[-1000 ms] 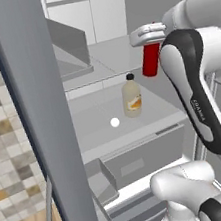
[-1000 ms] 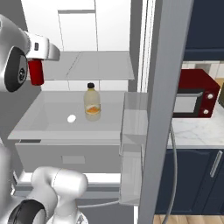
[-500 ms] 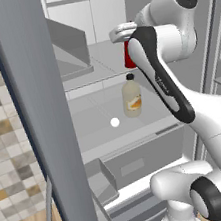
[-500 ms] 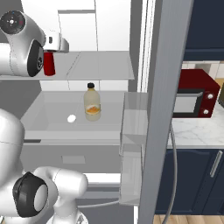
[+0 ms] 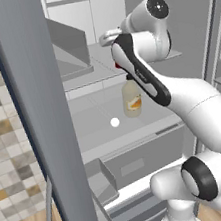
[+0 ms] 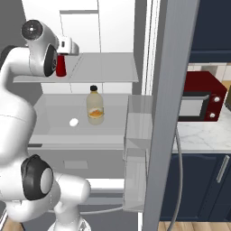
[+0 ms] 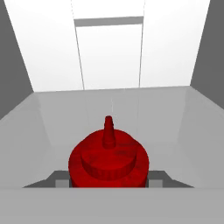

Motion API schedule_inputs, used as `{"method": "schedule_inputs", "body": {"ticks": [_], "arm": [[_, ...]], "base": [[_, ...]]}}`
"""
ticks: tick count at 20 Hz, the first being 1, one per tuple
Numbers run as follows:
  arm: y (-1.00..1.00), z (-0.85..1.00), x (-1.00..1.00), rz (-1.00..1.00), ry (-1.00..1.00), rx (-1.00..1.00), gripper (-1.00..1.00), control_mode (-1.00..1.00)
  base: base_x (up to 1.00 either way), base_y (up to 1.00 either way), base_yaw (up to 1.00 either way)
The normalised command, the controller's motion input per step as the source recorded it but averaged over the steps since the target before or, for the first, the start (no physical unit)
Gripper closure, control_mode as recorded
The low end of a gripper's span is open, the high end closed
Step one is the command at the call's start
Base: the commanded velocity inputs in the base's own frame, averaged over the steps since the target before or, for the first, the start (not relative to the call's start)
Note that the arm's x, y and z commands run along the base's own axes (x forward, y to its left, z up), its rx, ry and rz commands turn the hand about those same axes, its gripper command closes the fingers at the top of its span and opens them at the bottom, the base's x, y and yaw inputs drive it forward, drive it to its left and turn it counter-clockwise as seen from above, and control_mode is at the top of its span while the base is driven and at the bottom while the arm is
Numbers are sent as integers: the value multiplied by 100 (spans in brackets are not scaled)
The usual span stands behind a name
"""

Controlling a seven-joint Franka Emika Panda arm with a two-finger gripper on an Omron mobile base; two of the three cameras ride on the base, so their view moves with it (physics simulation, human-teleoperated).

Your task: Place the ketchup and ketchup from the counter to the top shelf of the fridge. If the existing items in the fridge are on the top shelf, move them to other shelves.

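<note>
The jaws were clamped on the red ketchup bottle, one on each flank. Over the last second the gripper had carried it from beside the fridge's opening in over the top shelf, bottle upright. The yellowish bottle and white ball stayed on the shelf below. Release looked close.

So my fridge's top shelf is a flat pale-grey panel, and the red ketchup is held upright in my gripper above it near the left end. One shelf down there's the yellowish dark-capped bottle upright, with the little white ball lying just beside it, not touching.
</note>
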Motion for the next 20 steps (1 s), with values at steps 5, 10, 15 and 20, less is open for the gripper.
{"method": "schedule_inputs", "body": {"ticks": [5,10,15,20], "arm": [[0,-27,42,0,0,0,100,-100],[0,-28,20,0,0,0,100,-100],[0,-26,16,0,0,0,100,-100],[0,-7,40,0,0,0,100,-100]], "base": [[0,0,0],[0,0,0],[0,0,0],[0,0,0]]}}
